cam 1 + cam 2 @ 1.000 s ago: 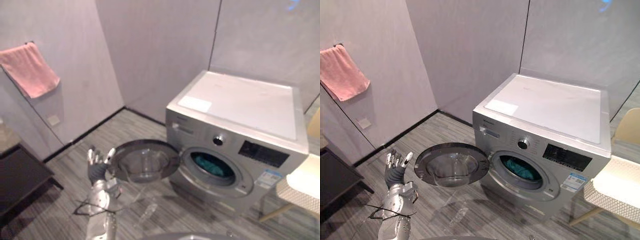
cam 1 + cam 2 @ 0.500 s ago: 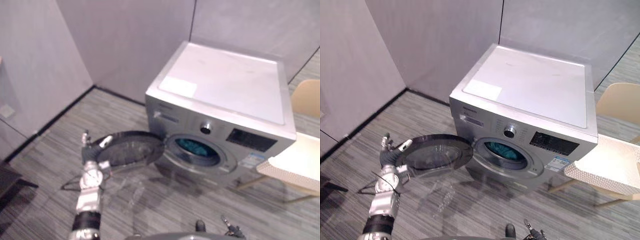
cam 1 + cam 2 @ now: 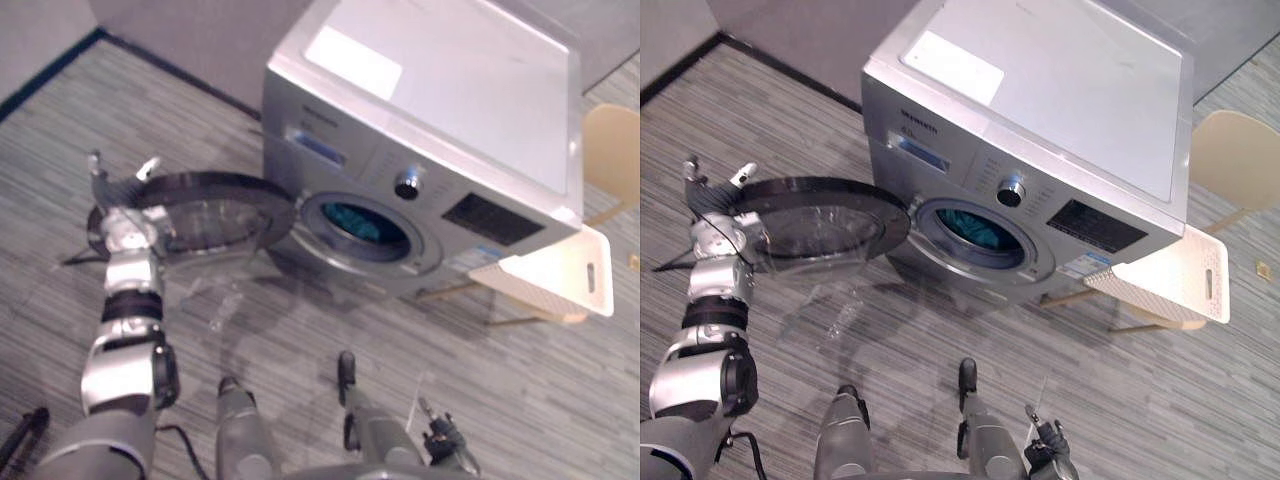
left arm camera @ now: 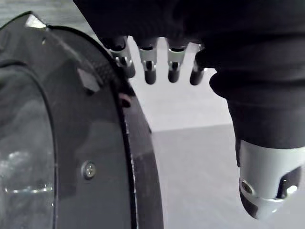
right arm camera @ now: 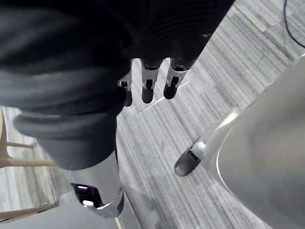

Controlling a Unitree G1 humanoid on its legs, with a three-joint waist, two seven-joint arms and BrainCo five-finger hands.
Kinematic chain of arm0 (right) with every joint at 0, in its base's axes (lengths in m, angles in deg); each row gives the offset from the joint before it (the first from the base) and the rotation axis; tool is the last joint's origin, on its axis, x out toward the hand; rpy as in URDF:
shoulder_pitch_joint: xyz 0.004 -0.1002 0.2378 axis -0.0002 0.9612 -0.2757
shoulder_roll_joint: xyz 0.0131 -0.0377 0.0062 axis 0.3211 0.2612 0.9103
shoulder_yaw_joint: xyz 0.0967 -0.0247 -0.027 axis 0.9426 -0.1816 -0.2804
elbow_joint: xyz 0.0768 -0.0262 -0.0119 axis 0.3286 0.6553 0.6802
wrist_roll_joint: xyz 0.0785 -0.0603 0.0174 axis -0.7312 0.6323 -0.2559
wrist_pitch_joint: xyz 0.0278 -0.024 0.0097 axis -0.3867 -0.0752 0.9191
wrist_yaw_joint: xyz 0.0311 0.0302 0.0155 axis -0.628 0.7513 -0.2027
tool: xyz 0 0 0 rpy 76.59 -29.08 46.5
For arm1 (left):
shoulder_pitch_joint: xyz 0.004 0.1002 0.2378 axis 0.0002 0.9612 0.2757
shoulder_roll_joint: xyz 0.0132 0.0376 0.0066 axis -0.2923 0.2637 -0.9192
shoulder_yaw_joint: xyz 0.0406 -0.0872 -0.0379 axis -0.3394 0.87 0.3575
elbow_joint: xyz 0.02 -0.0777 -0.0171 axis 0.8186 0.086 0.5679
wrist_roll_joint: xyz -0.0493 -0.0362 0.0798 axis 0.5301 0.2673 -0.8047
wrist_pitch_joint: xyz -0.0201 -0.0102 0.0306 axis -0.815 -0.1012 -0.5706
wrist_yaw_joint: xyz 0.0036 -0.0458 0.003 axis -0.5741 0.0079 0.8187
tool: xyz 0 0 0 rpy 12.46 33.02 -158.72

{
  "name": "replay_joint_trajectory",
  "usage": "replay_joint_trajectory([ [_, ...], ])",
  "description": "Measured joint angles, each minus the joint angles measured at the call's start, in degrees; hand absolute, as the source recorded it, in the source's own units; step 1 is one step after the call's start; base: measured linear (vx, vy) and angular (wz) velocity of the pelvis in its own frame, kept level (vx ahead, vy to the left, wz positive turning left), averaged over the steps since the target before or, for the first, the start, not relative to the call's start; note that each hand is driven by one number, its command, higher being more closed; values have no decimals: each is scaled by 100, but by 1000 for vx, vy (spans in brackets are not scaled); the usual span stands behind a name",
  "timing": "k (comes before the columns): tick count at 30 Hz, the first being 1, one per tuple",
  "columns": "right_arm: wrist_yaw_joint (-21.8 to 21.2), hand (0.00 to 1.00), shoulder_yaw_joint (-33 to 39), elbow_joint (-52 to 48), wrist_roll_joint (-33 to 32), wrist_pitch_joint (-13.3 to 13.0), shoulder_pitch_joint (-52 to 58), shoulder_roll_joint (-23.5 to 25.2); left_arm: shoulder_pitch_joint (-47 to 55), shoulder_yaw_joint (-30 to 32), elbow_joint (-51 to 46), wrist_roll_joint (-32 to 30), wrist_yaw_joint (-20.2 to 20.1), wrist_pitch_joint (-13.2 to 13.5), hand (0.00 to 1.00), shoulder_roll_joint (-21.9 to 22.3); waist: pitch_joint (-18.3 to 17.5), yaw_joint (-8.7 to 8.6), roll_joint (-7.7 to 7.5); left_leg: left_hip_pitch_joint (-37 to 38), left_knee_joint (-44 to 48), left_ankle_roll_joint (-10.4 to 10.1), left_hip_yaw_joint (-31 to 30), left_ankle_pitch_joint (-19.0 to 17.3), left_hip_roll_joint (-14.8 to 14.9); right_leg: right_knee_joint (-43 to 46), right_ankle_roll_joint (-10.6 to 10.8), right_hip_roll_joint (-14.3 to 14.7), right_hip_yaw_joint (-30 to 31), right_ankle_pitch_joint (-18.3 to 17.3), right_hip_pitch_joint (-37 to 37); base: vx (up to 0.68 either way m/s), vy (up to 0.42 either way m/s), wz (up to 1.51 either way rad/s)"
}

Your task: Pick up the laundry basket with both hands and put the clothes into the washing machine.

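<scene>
A silver washing machine stands with its round door swung wide open. Teal clothes lie inside the drum. My left hand is at the door's outer rim, fingers straight and open, holding nothing. A white perforated laundry basket rests on a beige chair right of the machine. My right hand hangs low at my side, and its fingers point relaxed at the floor, holding nothing.
Grey striped carpet covers the floor in front of the machine. A grey wall with a black skirting runs behind the machine on the left.
The camera has tilted down and moved nearer, so the whole scene shifted. My left hand stays at the door's rim. My right hand now shows at the bottom.
</scene>
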Motion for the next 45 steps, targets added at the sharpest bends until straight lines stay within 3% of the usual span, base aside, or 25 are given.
replay_joint_trajectory([
  [4, -151, 0, -17, 48, -184, 9, 2, -21, -66, 9, 295, -259, -677, 17, 0, -242, 90, 55, -4, 33, -67, -147, -38, 124, 88, -5, -30, 141, -17, 23, 18, -51, -56, -3],
  [7, -240, 0, -18, 127, -181, 36, -20, -41, 216, 136, 293, -228, -940, 45, 0, -216, 102, 77, -14, 230, -191, -149, -2, 180, 50, -6, -32, 115, -16, 24, 141, 9, -22, 4],
  [10, -252, 0, 0, 349, -138, 127, -101, -67, 910, 671, 332, -226, -979, 88, 0, 18, 103, 69, -24, 732, -494, -137, 154, 224, -76, -11, 2, -4, 27, -23, 440, 18, 12, 5],
  [12, -249, 0, 48, 531, -35, 188, -166, -116, 1410, 708, 409, -221, -987, 87, 0, 194, 83, 61, 18, 916, -742, -103, 210, 322, -260, -11, 49, -147, 26, -75, 509, 28, 22, 17],
  [14, -242, 0, 128, 674, 239, 302, -167, -211, 2129, 687, 686, -157, -1047, 81, 0, 582, -33, 49, 152, 1107, -954, -67, 292, 366, -440, -10, 97, -306, 24, -114, 595, 42, 55, 13],
  [18, -227, 0, 559, 989, 675, 477, -108, -228, 3422, -286, 1288, 74, -1591, -21, 0, 1536, -503, 31, 346, 1717, -1530, 23, 526, 482, -752, -11, 214, -590, 47, -247, 902, 71, 59, 7],
  [21, -248, 0, 571, 968, 774, 498, -31, -279, 3804, -1063, 1577, 308, -1859, -5, 0, 2068, -752, 22, 464, 2143, -1990, 4, 672, 602, -924, -10, 244, -716, 136, -329, 1032, 42, 33, -5],
  [24, -256, 0, 678, 909, 773, 510, -31, -267, 3831, -1678, 1842, 478, -2045, -27, 0, 2193, -800, -24, 502, 2443, -2320, -79, 1008, 661, -954, 2, 227, -710, 397, -378, 961, -21, -1, -43],
  [29, -230, 0, 1067, 527, 755, 503, 102, -313, 3871, -1999, 2212, 798, -2065, -127, 0, 2260, -844, -352, 662, 3106, -3032, -101, 2281, 673, -1156, 122, 311, -614, 1535, -461, 474, -62, -10, -98],
  [30, -218, 0, 1233, 417, 750, 506, 49, -350, 3871, -1929, 2206, 937, -1935, -218, 0, 2397, -862, -484, 876, 3244, -3209, -99, 2674, 753, -988, 215, 578, -482, 1676, -694, 375, -121, -93, -122],
  [31, -205, 0, 1327, 357, 742, 505, 48, -370, 3859, -1809, 2130, 1020, -1789, -295, 0, 2501, -909, -553, 1045, 3258, -3265, -70, 2932, 930, -822, 528, 570, -293, 1745, -750, 214, -72, -118, -115],
  [32, -168, 0, 1485, 323, 716, 513, 31, -295, 3677, -1598, 2085, 1223, -1465, -504, 0, 2620, -1020, -717, 1181, 3257, -3268, -112, 3213, 1072, -646, 1812, 469, 122, 1892, -854, -231, -11, -122, -77],
  [33, -127, 0, 1681, 227, 717, 508, 102, -183, 3612, -1512, 1801, 1401, -1273, -657, 0, 2674, -1063, -888, 1108, 3323, -3261, -172, 3325, 1107, -647, 2739, 393, 250, 1883, -1401, -396, 7, -114, -50],
  [34, -106, 0, 1803, 184, 726, 507, 194, -131, 3607, -1486, 1595, 1491, -1167, -666, 0, 2675, -1117, -942, 986, 3351, -3257, -274, 3366, 1165, -703, 2716, 327, 226, 1846, -1748, -358, -29, -135, -15],
  [35, -62, 0, 2077, 143, 734, 505, 356, -74, 3508, -1281, 1237, 1711, -987, -656, 0, 2908, -1124, -934, 950, 3363, -3187, -370, 3402, 1280, -657, 2517, 22, 272, 1768, -1779, -360, -45, -111, -25],
  [36, 5, 0, 2270, 95, 767, 501, 379, -70, 3392, -1073, 951, 1860, -935, -575, 0, 3013, -1173, -907, 1078, 3239, -2726, -323, 3388, 1229, -383, 1970, 190, 360, 1678, -1727, -205, -3, -85, -82],
  [37, 43, 0, 2633, -59, 775, 454, 312, -146, 3093, -707, 608, 2115, -853, -263, 0, 3065, -1332, -823, 1606, 3093, -2852, -369, 3709, 1017, 257, 2801, 31, 823, 1417, -1759, -524, 40, -33, -82],
  [38, 49, 0, 2702, -57, 772, 460, 310, -89, 3035, -644, 498, 2176, -859, -176, 0, 3037, -1325, -846, 1433, 3137, -2838, -384, 3775, 1085, 192, 3202, 2, 792, 1453, -1827, -623, 108, -56, -55],
  [39, 84, 0, 2786, -55, 769, 427, 457, 46, 2848, -556, 53, 2364, -899, 161, 0, 2826, -1385, -963, 966, 3368, -3116, -410, 3870, 1141, -107, 3152, 248, 315, 1488, -2176, -219, 57, -127, -13],
  [40, 137, 0, 2802, 83, 764, 404, 521, -11, 2570, -438, -34, 2601, -927, 369, 0, 2745, -1488, -1004, 904, 3362, -3237, -469, 3815, 1600, -48, 2485, 92, 316, 1561, -2285, 87, 52, -134, -18],
  [41, 137, 0, 2790, 37, 759, 393, 526, -49, 2446, -402, -68, 2711, -971, 415, 0, 2690, -1497, -1022, 940, 3374, -3273, -457, 3806, 1633, -31, 2202, 134, 297, 1499, -2171, 186, -23, -67, -49],
  [42, 125, 0, 2789, 3, 745, 351, 517, -106, 2109, -266, -76, 2897, -1002, 549, 0, 2649, -1496, -1026, 1001, 3410, -3344, -438, 3829, 1714, -21, 1983, 26, 337, 1467, -1823, 222, -8, 14, -38],
  [45, 113, 0, 2738, -6, 642, 340, 550, -120, 1481, -134, -117, 3047, -1010, 735, 0, 2678, -1502, -1076, 1020, 3421, -3332, -435, 3942, 1717, -55, 1900, 34, 317, 1537, -1711, 251, 14, 44, -24],
])
